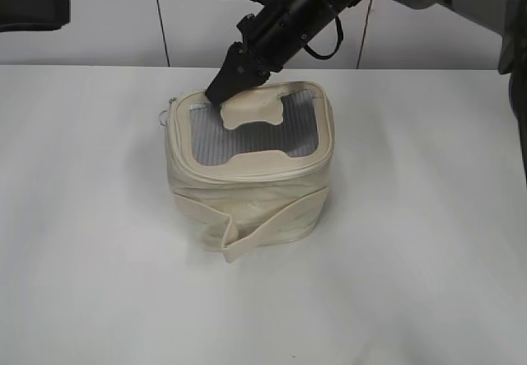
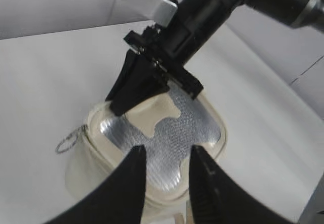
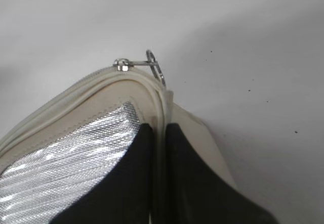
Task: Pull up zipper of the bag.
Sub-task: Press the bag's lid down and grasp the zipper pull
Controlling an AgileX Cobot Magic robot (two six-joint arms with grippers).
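The cream-white bag point(image 1: 247, 196) stands mid-table, its lid showing a grey mesh window and a bone-shaped patch point(image 1: 251, 111). The zipper track point(image 1: 247, 172) runs round the lid's rim, with a silver ring pull point(image 1: 164, 114) at the back left corner. My right gripper point(image 1: 224, 87) reaches across from the upper right. In the right wrist view it point(image 3: 160, 129) is shut on the lid's rim, a short way from the slider and ring pull point(image 3: 155, 66). My left gripper point(image 2: 167, 155) is open and empty, hovering off to the left of the bag point(image 2: 197, 128). The ring pull point(image 2: 67, 143) also shows there.
A wide cream strap point(image 1: 268, 223) hangs loose across the bag's front side. The white table point(image 1: 412, 283) stretches round the bag, with a pale panelled wall behind. The left arm's dark body point(image 1: 29, 7) sits at the top left corner.
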